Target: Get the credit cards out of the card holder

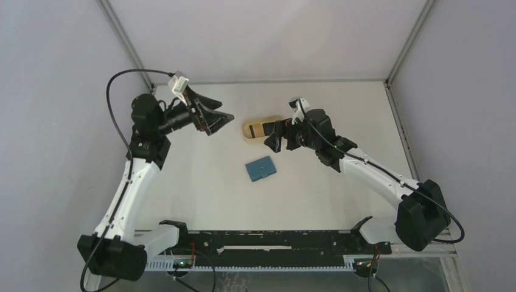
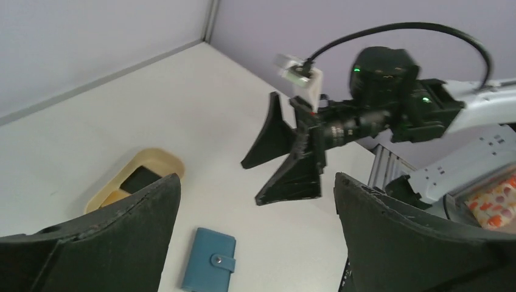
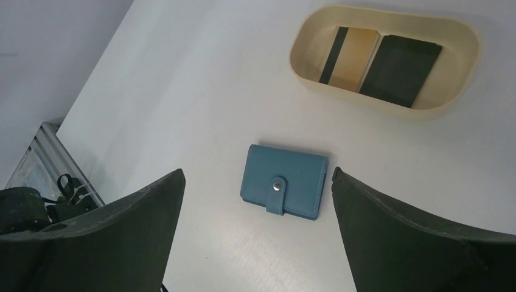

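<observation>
Left gripper (image 1: 222, 121) and right gripper (image 1: 275, 135) both gape empty, holder (image 3: 285, 181) snapped shut just below the right one, two cards (image 3: 398, 68) in the tray (image 3: 453, 36) beyond it, so the job looks about done.

Teal card holder (image 3: 285, 188); tan tray (image 3: 389, 102); seemingly black card (image 3: 400, 70).

Holder (image 3: 284, 180): teal, matt, soft leather-like skin; shiny metal snap (image 3: 277, 186). Cards (image 3: 400, 70): one black, matt; one tan, smooth. Tray (image 3: 389, 108): cream plastic, smooth, satin. Table (image 3: 182, 91): white, smooth, faint sheen. Fingers (image 3: 109, 243): black, matt, rough-grained.
</observation>
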`<state>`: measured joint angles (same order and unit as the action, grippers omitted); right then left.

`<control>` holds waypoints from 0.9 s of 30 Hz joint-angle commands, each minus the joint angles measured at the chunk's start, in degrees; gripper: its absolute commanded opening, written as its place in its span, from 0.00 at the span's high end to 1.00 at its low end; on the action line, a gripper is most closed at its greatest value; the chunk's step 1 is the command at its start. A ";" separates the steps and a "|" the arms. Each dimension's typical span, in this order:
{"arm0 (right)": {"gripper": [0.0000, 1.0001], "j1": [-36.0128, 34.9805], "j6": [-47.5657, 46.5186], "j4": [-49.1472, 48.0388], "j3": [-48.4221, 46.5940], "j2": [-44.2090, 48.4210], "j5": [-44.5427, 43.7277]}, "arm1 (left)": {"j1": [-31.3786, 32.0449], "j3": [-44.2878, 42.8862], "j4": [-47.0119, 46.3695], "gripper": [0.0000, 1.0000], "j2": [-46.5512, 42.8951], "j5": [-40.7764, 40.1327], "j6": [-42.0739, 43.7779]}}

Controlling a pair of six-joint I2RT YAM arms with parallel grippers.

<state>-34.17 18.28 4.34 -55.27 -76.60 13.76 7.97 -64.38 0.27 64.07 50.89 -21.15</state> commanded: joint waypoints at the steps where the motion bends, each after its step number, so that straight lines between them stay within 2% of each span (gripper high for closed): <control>1: 0.00 -1.30 -2.20 -1.90 -2.83 -0.32 -1.56 | 0.38 6.02 -14.79 0.00 -7.46 4.17 -3.88; 7: 0.00 -0.99 -1.62 -1.61 -2.92 -2.47 0.82 | 0.54 3.95 -13.39 0.00 -1.95 3.47 -14.43; 9: 0.00 -1.20 -0.59 1.27 -4.62 -4.93 0.24 | 0.56 0.25 -3.18 0.00 0.20 -0.82 -9.23; 10: 0.01 -1.69 -0.36 3.05 -5.73 -6.29 -0.74 | 0.73 -1.59 4.00 0.02 1.76 -4.91 -5.00; 13: 0.05 -4.50 -0.20 4.86 -6.64 -9.72 -5.60 | 2.99 -4.95 17.47 0.09 5.41 -21.98 1.92; 16: 0.10 -6.07 2.34 5.77 -7.65 -14.29 -7.71 | 6.79 -4.43 23.46 0.11 8.96 -38.99 2.64; 19: 0.15 -6.49 4.75 7.92 -9.93 -19.10 -7.20 | 9.20 0.10 22.97 0.12 11.66 -47.67 -2.05; 23: 0.16 -7.86 5.31 8.14 -10.52 -22.84 -9.71 | 9.93 7.45 15.97 0.15 13.64 -44.71 -8.04; 27: 0.22 -9.77 3.95 10.32 -12.85 -25.44 -13.30 | 10.78 9.06 14.98 0.15 13.77 -45.04 -8.97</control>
<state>-42.02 21.82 13.52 -63.64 -101.21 5.06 17.91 -56.71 18.63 78.50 8.91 -27.14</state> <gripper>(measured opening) 0.801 0.850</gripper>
